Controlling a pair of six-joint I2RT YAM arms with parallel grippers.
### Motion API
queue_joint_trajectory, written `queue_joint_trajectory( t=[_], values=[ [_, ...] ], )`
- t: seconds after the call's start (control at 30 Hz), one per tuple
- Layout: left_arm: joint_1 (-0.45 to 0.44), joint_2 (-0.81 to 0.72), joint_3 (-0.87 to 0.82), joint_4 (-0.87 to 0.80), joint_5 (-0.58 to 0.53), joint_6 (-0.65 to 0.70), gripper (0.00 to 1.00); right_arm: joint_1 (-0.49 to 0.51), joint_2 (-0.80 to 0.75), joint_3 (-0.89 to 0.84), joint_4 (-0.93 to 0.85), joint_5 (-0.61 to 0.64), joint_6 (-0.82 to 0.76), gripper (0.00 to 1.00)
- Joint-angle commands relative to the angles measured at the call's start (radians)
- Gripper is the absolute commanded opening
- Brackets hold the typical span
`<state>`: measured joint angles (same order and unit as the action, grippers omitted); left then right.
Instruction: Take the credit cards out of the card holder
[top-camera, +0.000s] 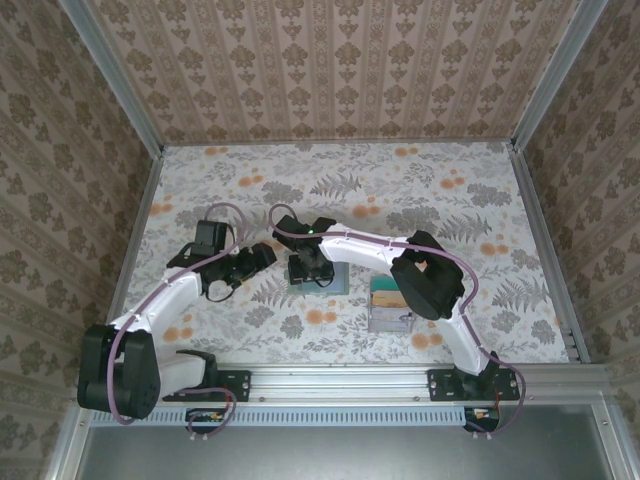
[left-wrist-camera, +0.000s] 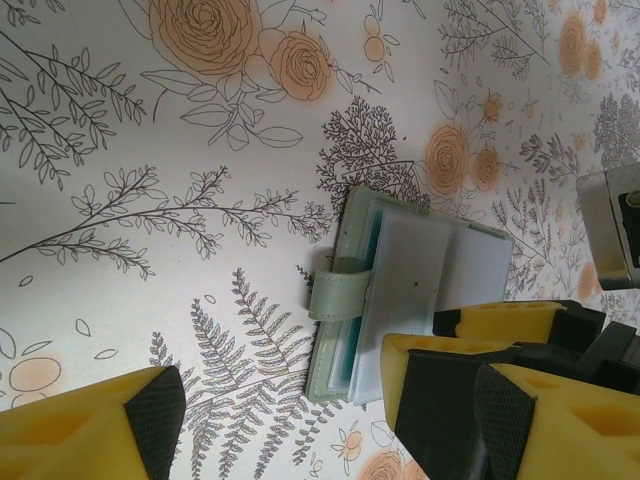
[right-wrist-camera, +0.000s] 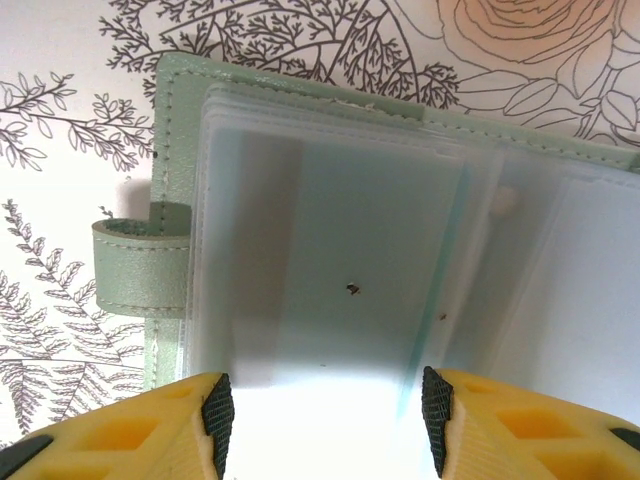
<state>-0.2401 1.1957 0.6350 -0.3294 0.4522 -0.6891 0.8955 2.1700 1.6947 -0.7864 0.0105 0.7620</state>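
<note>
The card holder (top-camera: 335, 280) lies open on the flowered table, grey-green with a strap loop (right-wrist-camera: 135, 270) on its left side. Its clear sleeves (right-wrist-camera: 340, 250) are fanned, and a thin teal card edge (right-wrist-camera: 445, 270) shows inside them. My right gripper (right-wrist-camera: 325, 420) stands open just above the top sleeve, one pad at each side of it, nothing pinched. In the top view it (top-camera: 308, 266) hovers over the holder's left half. My left gripper (left-wrist-camera: 325, 420) is open over bare table just left of the holder (left-wrist-camera: 360, 215), and the right gripper's yellow fingers (left-wrist-camera: 500, 322) show beside it.
A grey tray (top-camera: 390, 308) with teal and tan contents stands right of the holder. Patterned walls (top-camera: 330, 70) enclose the table on three sides. The right arm's elbow (top-camera: 425, 275) hangs over the tray.
</note>
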Motion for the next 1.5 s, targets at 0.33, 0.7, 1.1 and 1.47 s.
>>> queue_joint_trajectory(
  t=[0.33,0.7,1.1,1.47],
  values=[
    [0.008,-0.006,-0.012,0.000,0.011,-0.004,0.80,0.015,0.046,0.033,-0.008,-0.045,-0.007,0.65],
    [0.009,-0.005,-0.013,-0.002,0.013,-0.007,0.81,0.014,0.060,0.016,-0.033,-0.022,-0.013,0.54],
    [0.007,-0.013,-0.014,-0.001,0.016,-0.009,0.81,0.007,-0.006,-0.031,-0.024,0.021,-0.010,0.31],
    [0.007,-0.020,-0.015,0.000,0.019,-0.011,0.81,-0.011,-0.071,-0.069,-0.016,0.057,-0.008,0.25]
  ],
)
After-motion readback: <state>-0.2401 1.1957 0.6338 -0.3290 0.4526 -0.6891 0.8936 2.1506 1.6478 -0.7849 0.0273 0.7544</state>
